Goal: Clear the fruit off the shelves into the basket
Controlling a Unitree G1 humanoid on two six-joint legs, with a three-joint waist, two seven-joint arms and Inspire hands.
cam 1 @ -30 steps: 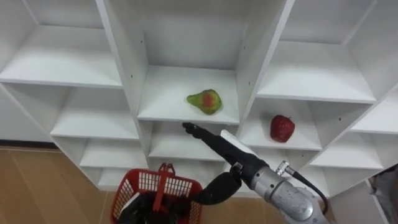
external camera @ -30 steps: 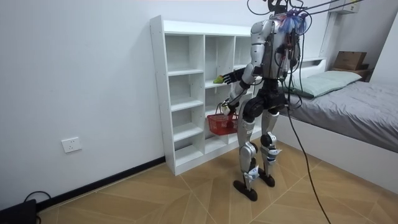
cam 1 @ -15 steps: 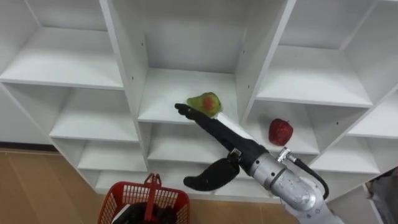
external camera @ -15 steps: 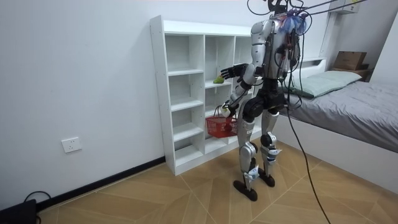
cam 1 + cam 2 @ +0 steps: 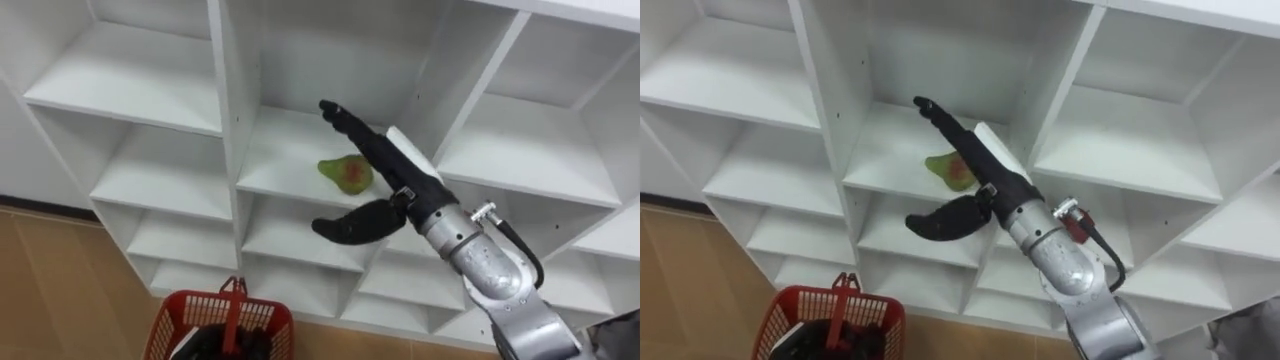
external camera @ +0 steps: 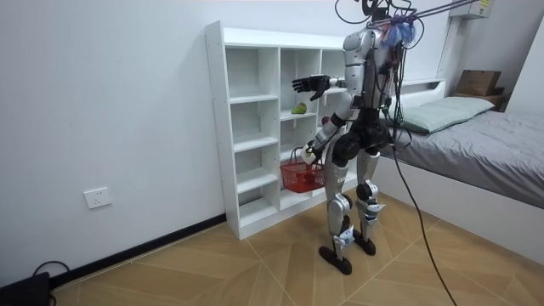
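White closet compartments face the robot. Its right hand has climbed from below the shelf edge into the middle compartment, fingers straight, thumb dropped wide. The pear sits just beneath the fingers, not yet grasped. Low to the left, the left hand grips the red basket. A further rise looks next.

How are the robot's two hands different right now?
Height: the right hand is raised before the white closet, above the green-and-red pear; the left hand hangs low. Grip: the right hand is open, fingers straight, holding nothing; the left hand curls round the handle of the red plastic basket.
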